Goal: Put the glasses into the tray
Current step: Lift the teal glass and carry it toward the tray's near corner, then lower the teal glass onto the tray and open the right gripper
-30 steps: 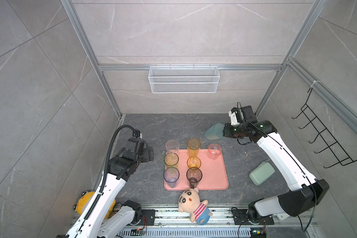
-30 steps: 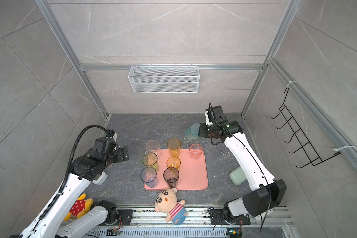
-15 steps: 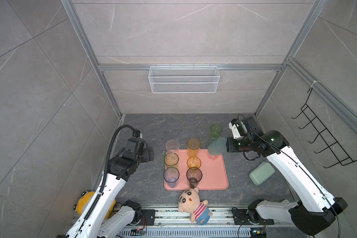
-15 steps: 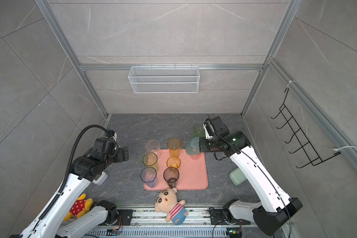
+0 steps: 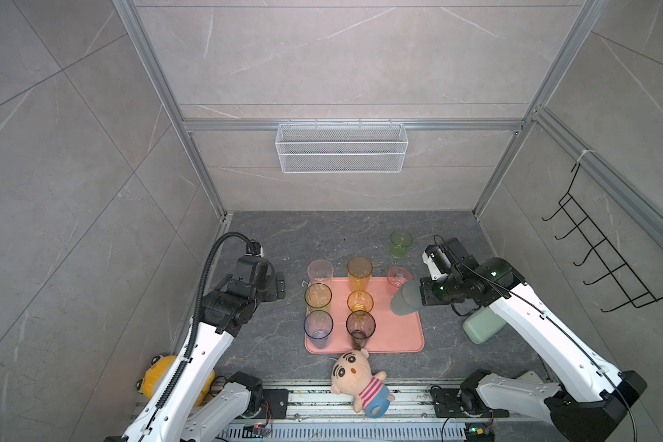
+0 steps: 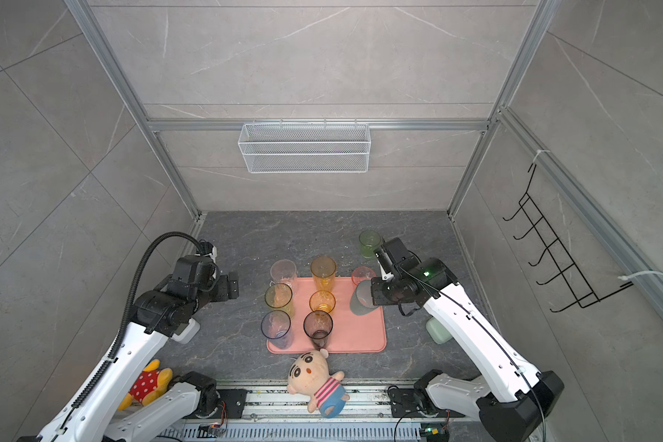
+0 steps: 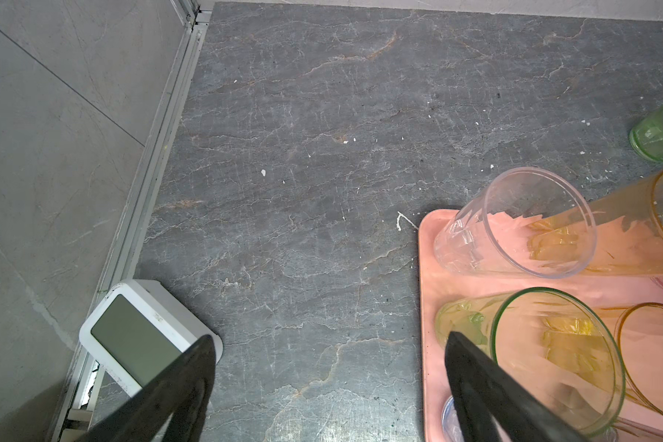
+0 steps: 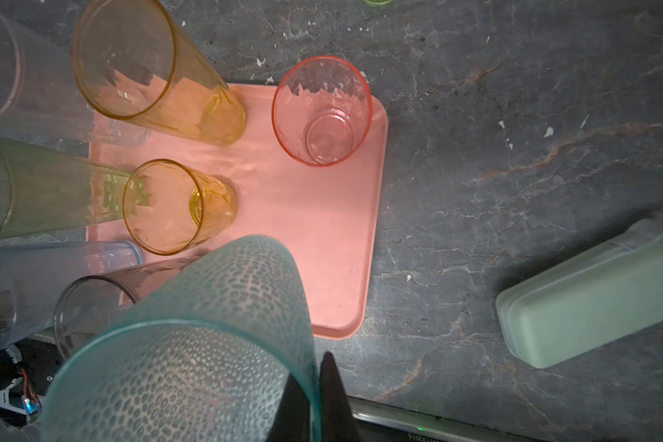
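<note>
Below the right gripper [image 8: 311, 398] lies the near right part of the tray [image 5: 399, 333] that is bare. The jaws are pinched onto the rim of the teal tumbler [image 5: 403, 298], 1 finger inside the wall and 1 outside, and the tumbler hangs tilted over the pink plastic; whether its base touches the tray I cannot tell. Just beside the held tumbler, toward the back wall, the pink tumbler [image 5: 398, 276] stands at the tray's corner. Farther that way the green tumbler [image 5: 400, 243] stands on the table [image 5: 284, 233], off the tray. Across the tray from this gripper, 6 other tumblers [image 5: 360, 301] stand upright in 2 rows of 3. The pale green box [image 5: 481, 327] lies on the table behind the gripper, under its arm. The left gripper [image 7: 330, 336] hovers over bare table just outside the tray's opposite edge, its jaws spread wide and holding nothing.
</note>
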